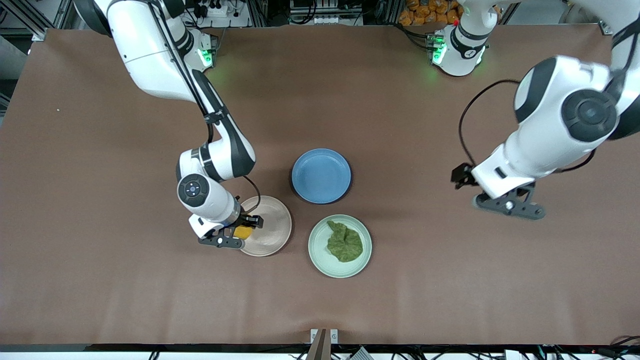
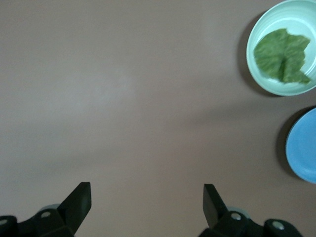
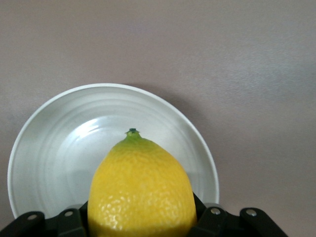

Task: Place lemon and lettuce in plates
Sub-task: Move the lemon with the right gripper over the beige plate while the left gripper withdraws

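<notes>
My right gripper (image 1: 243, 232) is shut on the yellow lemon (image 1: 243, 232), holding it over the rim of the pinkish-beige plate (image 1: 272, 220). In the right wrist view the lemon (image 3: 142, 190) fills the jaws, green tip pointing over the plate (image 3: 54, 148). The dark-green lettuce (image 1: 344, 241) lies in the mint-green plate (image 1: 318, 250), which stands beside the beige one toward the left arm's end. My left gripper (image 1: 507, 206) hangs open over bare table toward the left arm's end; its wrist view shows the lettuce (image 2: 281, 55) in its plate (image 2: 256, 34) far off, and nothing between the fingers (image 2: 79, 200).
An empty blue plate (image 1: 321, 175) stands farther from the front camera than the two task plates, close to both; its edge shows as the blue plate (image 2: 303, 148) in the left wrist view. Brown table (image 1: 100, 280) spreads wide on every side.
</notes>
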Controlling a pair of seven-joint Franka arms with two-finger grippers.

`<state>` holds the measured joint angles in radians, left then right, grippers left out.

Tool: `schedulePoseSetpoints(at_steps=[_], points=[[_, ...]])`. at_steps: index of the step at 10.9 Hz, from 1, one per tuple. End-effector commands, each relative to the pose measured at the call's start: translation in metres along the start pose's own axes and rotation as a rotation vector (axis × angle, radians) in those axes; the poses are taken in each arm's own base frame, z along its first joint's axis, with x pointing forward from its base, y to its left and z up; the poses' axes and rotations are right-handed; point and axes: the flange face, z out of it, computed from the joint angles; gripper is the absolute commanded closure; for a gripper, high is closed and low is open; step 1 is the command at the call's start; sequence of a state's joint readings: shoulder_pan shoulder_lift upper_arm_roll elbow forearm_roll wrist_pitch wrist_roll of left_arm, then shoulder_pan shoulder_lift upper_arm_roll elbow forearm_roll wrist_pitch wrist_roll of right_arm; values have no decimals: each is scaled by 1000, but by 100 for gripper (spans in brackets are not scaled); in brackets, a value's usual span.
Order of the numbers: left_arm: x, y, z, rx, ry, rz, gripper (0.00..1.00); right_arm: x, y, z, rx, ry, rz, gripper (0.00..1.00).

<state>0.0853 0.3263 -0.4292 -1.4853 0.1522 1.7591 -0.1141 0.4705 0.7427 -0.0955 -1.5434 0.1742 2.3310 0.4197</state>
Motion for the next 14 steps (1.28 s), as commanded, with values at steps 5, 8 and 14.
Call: schedulePoseSetpoints(at_steps=[5, 8, 14], points=[[-59, -49, -71, 66, -33, -102, 0, -13, -32, 27, 3, 25, -19, 60], [-81, -70, -100, 87, -22, -135, 0, -18, -36, 37, -4, 13, -9, 54], [-110, -87, -134, 67, -4, -186, 0, -16, -32, 38, 0, 8, 10, 0]])
